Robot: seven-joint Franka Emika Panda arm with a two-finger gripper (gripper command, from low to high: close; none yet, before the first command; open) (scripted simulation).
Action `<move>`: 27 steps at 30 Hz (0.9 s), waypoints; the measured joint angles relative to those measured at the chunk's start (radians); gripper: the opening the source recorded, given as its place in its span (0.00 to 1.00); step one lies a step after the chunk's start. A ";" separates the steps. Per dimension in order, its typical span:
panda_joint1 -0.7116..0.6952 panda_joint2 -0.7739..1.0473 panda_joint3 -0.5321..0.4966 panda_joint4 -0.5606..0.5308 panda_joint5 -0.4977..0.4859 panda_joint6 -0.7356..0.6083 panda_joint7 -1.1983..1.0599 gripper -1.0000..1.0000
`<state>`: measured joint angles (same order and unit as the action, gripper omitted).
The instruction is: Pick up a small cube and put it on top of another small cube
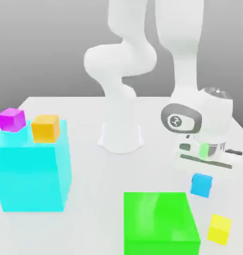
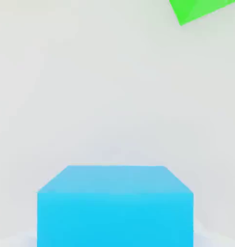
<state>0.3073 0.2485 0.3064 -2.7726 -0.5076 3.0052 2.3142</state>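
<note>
The small cube (image 1: pixel 201 184), plain sky blue, lies on the white table toward the exterior view's right, between the big green block and the arm's hand. My gripper (image 1: pixel 203 172) hangs straight over it, not yet shut on the small cube. In the hand view the same small cube (image 2: pixel 114 207) looms very close, with white table beyond it. A small yellow cube (image 1: pixel 219 229) rests on the table a short way nearer the front, apart from the blue one.
A big green block (image 1: pixel 160 224) (image 2: pixel 201 9) stands just to the exterior view's left of the blue cube. A large cyan block (image 1: pixel 31 172) at the far left carries a magenta cube (image 1: pixel 12 119) and an orange cube (image 1: pixel 46 128). The arm's base (image 1: pixel 121 137) stands mid-table.
</note>
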 joint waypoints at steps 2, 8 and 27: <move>-0.049 -0.034 0.066 -0.008 0.069 -0.022 -0.051 0.00; -0.158 -0.138 0.229 -0.035 0.291 -0.087 -0.215 0.00; -0.540 -0.398 -0.093 0.189 0.396 -0.564 -0.132 0.00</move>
<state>-0.2331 -0.1491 0.2131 -2.5833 -0.1119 2.4412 2.1818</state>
